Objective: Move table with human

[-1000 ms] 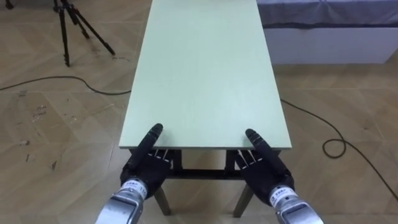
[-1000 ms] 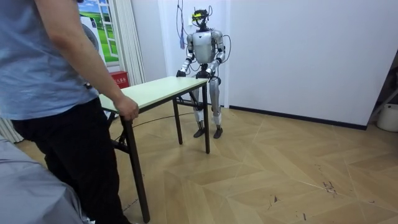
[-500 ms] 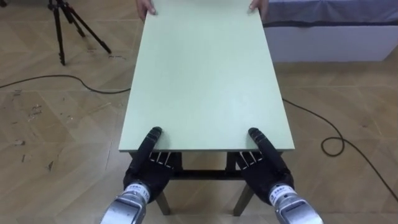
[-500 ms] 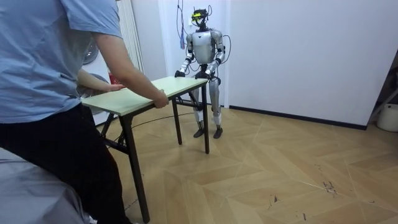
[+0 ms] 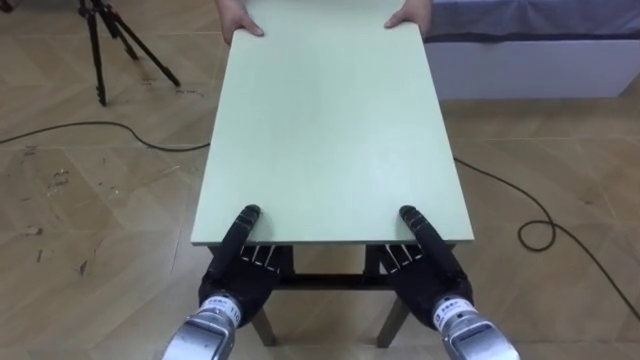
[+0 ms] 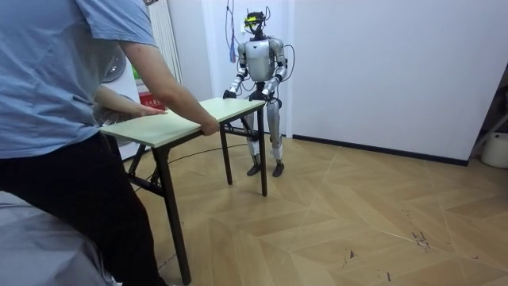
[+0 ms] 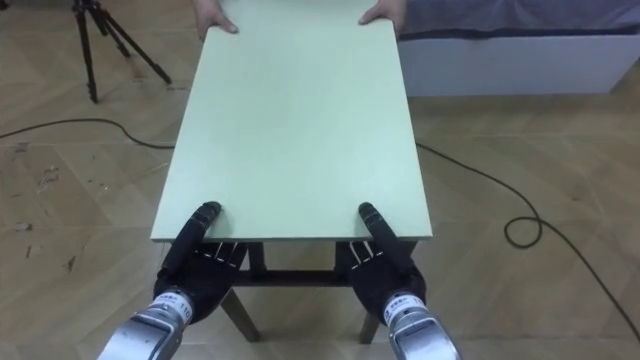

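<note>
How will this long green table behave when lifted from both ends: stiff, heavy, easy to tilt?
Probably stiff: the table looks flat, without sag. Likely not light, given its dark frame legs. It may tilt lengthwise, since the left hand and right hand pinch one short edge and a person's hands hold the long sides.

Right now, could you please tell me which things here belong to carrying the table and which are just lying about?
Job: table, gripped at its near edge by left hand and right hand; person's hands on the long sides.
Lying about: tripod, bed.
</note>
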